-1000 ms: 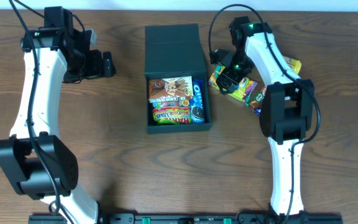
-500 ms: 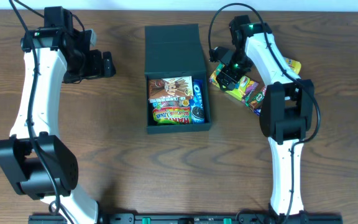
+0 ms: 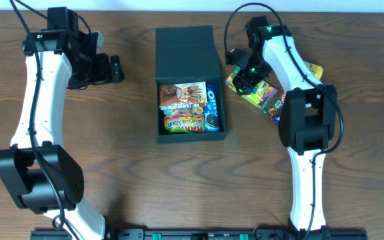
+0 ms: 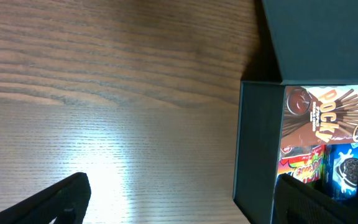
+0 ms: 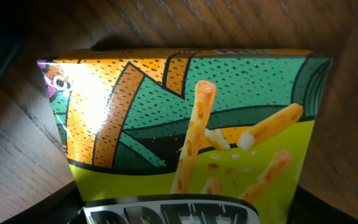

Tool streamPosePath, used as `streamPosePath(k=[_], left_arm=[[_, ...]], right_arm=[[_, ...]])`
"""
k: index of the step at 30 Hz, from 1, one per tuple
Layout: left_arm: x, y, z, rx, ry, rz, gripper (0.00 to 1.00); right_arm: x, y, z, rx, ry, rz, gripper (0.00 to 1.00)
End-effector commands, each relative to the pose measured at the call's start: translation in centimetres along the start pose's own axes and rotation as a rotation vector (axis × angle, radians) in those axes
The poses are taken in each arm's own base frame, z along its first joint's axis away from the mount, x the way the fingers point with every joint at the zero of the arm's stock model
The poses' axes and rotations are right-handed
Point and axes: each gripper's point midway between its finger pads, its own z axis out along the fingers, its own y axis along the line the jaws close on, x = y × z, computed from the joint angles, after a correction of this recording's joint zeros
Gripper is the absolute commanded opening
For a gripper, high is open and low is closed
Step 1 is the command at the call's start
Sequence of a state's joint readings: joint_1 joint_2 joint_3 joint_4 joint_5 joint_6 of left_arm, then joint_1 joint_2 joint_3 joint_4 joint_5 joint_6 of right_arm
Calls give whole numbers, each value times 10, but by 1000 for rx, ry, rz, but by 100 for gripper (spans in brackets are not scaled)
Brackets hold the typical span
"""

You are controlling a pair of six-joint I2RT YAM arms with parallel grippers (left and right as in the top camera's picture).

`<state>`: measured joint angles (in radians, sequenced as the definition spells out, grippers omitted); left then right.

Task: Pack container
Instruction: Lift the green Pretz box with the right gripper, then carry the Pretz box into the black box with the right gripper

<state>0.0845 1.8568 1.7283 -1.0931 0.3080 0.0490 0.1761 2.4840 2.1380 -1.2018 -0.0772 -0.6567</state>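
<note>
The container lies open at mid-table, its lid flap folded back flat on its far side. A Pocky box, an Oreo pack and a red-and-green sweet packet fill most of it. Bare wood borders its left and near walls. My left fingers hang spread and empty, well off its left. Right of it, my right fingers stand spread astride a pretzel-stick packet at the edge of the snack pile — a touch farther back than a second ago. Nothing else has shifted.
</note>
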Motion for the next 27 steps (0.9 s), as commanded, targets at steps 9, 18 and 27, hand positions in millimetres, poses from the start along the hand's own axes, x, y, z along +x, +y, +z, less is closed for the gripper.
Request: streamPosePath(k=[9, 18, 27], left_arm=[[0, 2, -6, -5, -12, -15, 95], [0, 2, -6, -5, -11, -15, 96], [0, 2, -6, -6, -9, 6, 96]], right_arm=[[-22, -8, -40, 59, -84, 43, 78], [-47, -9, -95, 94, -198, 42, 73], [-86, 43, -157, 57, -357, -68, 76]])
